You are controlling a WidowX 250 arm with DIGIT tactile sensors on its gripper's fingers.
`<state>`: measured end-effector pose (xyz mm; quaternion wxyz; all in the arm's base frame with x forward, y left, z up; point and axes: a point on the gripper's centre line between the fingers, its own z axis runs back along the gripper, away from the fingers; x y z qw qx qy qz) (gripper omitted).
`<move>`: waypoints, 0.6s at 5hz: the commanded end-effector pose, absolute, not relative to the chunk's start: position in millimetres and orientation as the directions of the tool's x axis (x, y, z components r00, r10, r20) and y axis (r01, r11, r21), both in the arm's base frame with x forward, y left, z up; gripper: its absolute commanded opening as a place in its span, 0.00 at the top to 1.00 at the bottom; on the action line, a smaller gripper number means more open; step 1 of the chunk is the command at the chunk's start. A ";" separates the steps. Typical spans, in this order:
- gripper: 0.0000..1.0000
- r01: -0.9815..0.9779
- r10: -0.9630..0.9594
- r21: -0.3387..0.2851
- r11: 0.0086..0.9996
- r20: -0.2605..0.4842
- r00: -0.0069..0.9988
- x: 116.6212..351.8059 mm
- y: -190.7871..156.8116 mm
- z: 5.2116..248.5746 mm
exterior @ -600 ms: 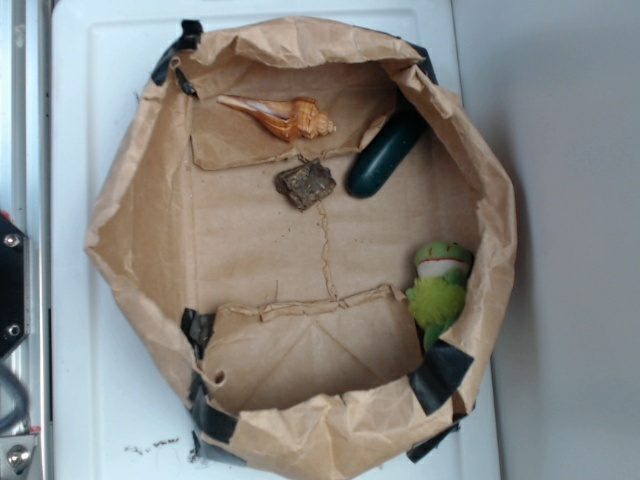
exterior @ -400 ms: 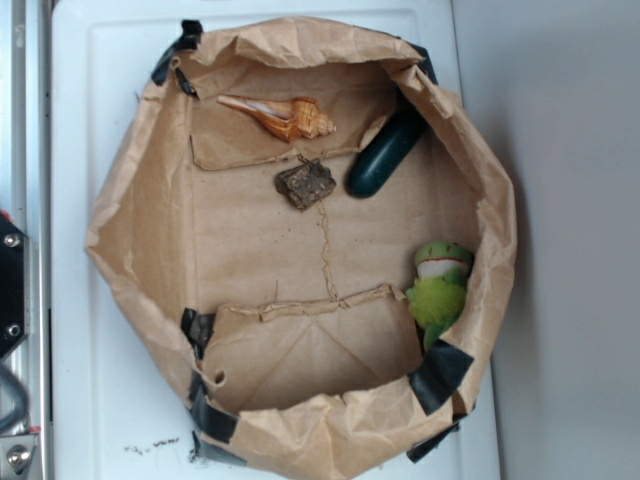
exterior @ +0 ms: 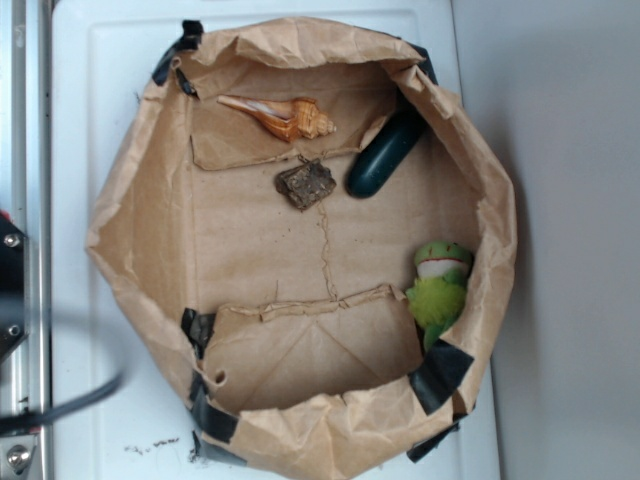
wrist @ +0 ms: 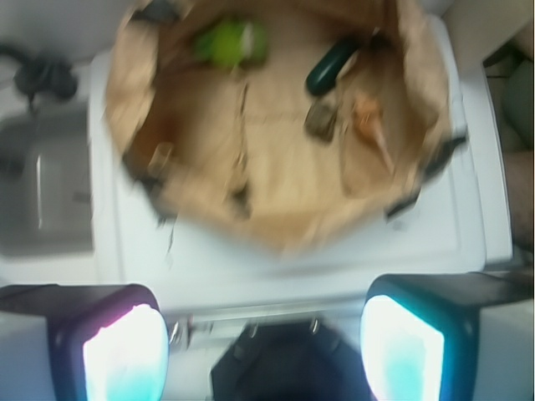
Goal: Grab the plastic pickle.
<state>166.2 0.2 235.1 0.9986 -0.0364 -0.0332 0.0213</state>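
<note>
My claw (wrist: 263, 342) is wide open and empty, well apart from the pickle (exterior: 385, 152). I should grip across its narrow width, avoiding the rock (exterior: 305, 184).

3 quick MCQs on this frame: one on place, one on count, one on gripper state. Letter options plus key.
1. The pickle lies:
A. by the bag's wall, right of the rock
B. outside the bag
C. on the plush

2. Loose things in the bag:
A. two
B. four
C. six

3. The gripper is:
A. shut on the pickle
B. shut on the shell
C. open, holding nothing

Key: 1 A, the exterior view shows it under the folded wall; 2 B, pickle, rock, shell, plush; 3 C, the wrist view shows fingers wide apart, short of the bag.
</note>
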 end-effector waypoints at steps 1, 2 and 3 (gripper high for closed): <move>0.00 -0.049 0.057 -0.077 0.996 0.107 0.993 168.7 3.9 245.4; 0.00 -0.049 0.057 -0.077 0.996 0.107 0.993 168.7 3.9 245.4; 0.00 -0.091 0.103 -0.125 0.988 0.094 0.990 203.9 -2.3 247.6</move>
